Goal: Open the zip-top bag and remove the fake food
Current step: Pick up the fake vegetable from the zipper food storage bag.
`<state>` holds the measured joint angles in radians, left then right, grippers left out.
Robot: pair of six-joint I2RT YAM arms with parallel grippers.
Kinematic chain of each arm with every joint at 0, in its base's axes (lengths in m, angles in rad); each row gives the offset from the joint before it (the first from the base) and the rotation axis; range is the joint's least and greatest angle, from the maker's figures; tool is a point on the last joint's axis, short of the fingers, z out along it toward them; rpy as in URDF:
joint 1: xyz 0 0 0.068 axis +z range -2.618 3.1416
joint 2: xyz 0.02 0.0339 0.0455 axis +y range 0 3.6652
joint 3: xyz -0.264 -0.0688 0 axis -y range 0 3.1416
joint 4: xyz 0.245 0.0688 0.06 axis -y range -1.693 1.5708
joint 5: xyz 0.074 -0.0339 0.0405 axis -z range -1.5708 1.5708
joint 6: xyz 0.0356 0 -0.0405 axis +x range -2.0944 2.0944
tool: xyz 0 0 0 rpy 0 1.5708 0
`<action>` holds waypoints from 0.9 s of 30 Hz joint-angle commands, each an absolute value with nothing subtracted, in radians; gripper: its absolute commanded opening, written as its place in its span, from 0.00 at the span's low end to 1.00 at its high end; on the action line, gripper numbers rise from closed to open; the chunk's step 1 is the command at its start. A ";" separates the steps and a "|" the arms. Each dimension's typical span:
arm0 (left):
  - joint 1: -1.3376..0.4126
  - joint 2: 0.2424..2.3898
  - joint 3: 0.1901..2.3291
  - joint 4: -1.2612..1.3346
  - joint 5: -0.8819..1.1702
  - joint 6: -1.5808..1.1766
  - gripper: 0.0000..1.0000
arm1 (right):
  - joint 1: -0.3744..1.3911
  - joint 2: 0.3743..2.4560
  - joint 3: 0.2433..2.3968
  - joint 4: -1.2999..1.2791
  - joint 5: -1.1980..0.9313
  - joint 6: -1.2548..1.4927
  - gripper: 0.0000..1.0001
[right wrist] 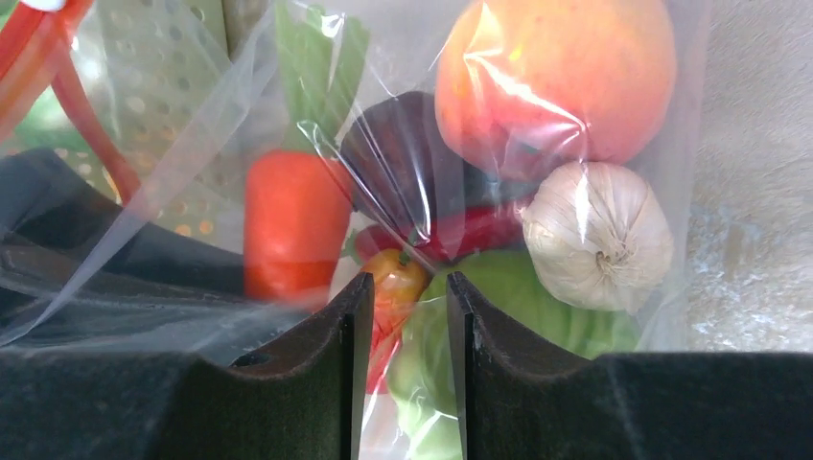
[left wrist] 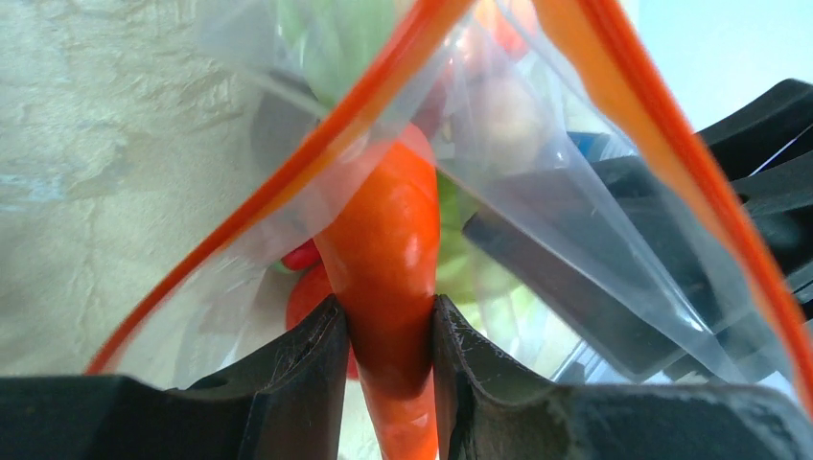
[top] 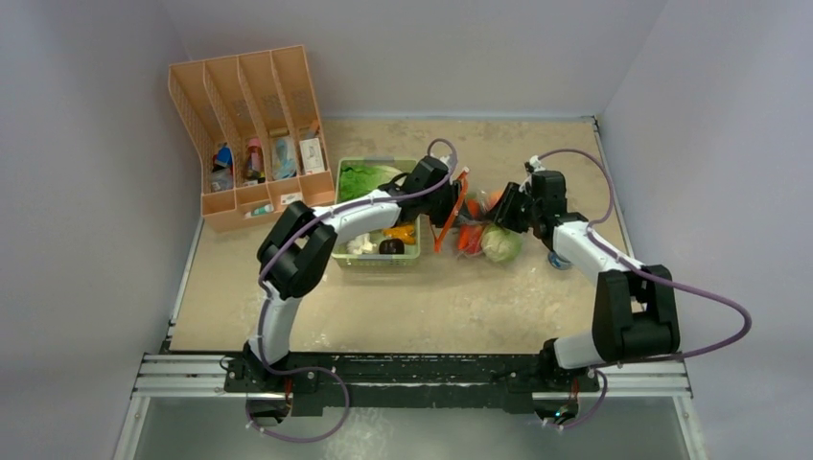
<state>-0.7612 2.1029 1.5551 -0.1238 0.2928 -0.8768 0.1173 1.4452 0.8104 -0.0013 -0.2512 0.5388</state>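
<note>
The removal step is judged to be in hand. The zip-top bag point(top: 476, 228) lies on the tabletop point(top: 431, 307) just beside the pale-green tray point(top: 379, 263), between the two grippers, with its orange zip strip point(left wrist: 288, 182) parted into a wide V. The jaws of the left gripper point(left wrist: 388, 309) are clamped on the orange carrot point(left wrist: 383, 225) at the bag's mouth. The jaws of the right gripper point(right wrist: 401, 286) are set nearly together at the bag's opposite end (whether film is actually pinched cannot be told). A peach point(right wrist: 551, 77), a beige piece point(right wrist: 599, 235) and a green cabbage point(right wrist: 518, 287) are seen inside. Next, a straight withdrawal of the carrot through the mouth is called for, with the bag anchored so that it is not dragged along.
</note>
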 commanded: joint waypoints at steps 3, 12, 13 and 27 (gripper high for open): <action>-0.699 1.979 1.540 -0.201 0.287 -0.762 0.14 | 0.114 1.398 0.803 -0.028 -0.170 0.537 0.39; -0.676 1.943 1.512 -0.259 0.330 -0.722 0.14 | 0.114 1.395 0.825 -0.031 -0.183 0.524 0.39; -0.675 1.940 1.508 -0.260 0.325 -0.730 0.14 | 0.114 1.393 0.826 -0.031 -0.186 0.523 0.39; -0.642 1.908 1.569 -0.398 0.392 -0.659 0.11 | 0.114 1.393 0.843 -0.027 -0.228 0.517 0.40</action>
